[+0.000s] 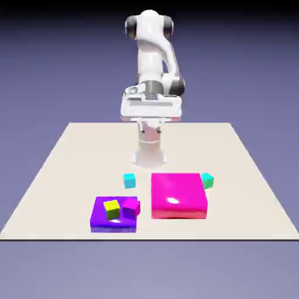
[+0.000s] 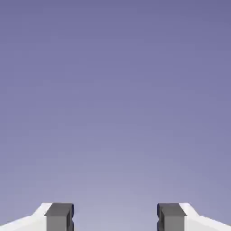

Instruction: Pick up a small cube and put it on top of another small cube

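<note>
Overhead, exterior view: arm folded high over its base; gripper point(image 1: 150, 111) well above the table point(image 1: 58, 175), touching nothing. Yellow-green cube point(image 1: 111, 209) and magenta cube point(image 1: 132, 206) sit touching on a purple slab point(image 1: 99, 221), both slightly rotated. Cyan cube point(image 1: 129, 180) lies alone; teal cube point(image 1: 207, 180) abuts a pink block point(image 1: 178, 194). Cubes have no long axis.

Hand view: fingertips point(image 2: 59, 215) spread wide, gap empty, only backdrop.

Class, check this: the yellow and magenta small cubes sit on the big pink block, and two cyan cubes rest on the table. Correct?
Not quite. The yellow cube and magenta cube sit on the purple block, not the pink block, as the exterior view shows. The two cyan cubes do rest on the table.
</note>
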Available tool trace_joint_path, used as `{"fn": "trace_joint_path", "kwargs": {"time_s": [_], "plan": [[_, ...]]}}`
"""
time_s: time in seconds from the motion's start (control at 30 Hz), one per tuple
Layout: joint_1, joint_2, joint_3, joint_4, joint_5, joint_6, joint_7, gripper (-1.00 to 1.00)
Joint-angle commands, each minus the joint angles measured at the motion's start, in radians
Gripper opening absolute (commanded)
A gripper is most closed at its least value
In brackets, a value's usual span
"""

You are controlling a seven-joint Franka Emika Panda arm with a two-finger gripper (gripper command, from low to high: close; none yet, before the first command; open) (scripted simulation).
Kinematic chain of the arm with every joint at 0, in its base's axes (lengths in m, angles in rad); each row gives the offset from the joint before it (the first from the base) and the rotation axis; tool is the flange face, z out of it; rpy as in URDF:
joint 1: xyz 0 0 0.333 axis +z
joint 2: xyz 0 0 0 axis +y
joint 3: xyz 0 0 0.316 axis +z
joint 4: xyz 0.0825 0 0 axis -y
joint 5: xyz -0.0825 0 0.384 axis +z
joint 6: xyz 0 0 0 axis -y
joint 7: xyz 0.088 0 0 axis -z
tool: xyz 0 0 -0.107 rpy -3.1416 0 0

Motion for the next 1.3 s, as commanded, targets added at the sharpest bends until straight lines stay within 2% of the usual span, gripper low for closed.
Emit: {"fn": "trace_joint_path", "kwargs": {"time_s": [0.0,0.47,0.53,0.83,0.87,1.17,1.27], "plan": [[-0.012,0.033,-0.031,-0.004,0.027,-0.044,0.018,0.0],[-0.175,0.492,-0.462,-0.066,0.408,-0.652,0.27,0.0],[-0.178,0.499,-0.468,-0.067,0.414,-0.662,0.274,0.0],[-0.197,0.758,-0.288,-0.05,0.788,-0.517,0.013,0.0],[-0.197,0.758,-0.288,-0.05,0.788,-0.517,0.013,-1.0],[-0.179,0.517,-0.456,-0.066,0.441,-0.652,0.255,-1.0],[-0.216,0.515,-0.382,0.008,0.458,-0.676,0.373,-1.0]]}}
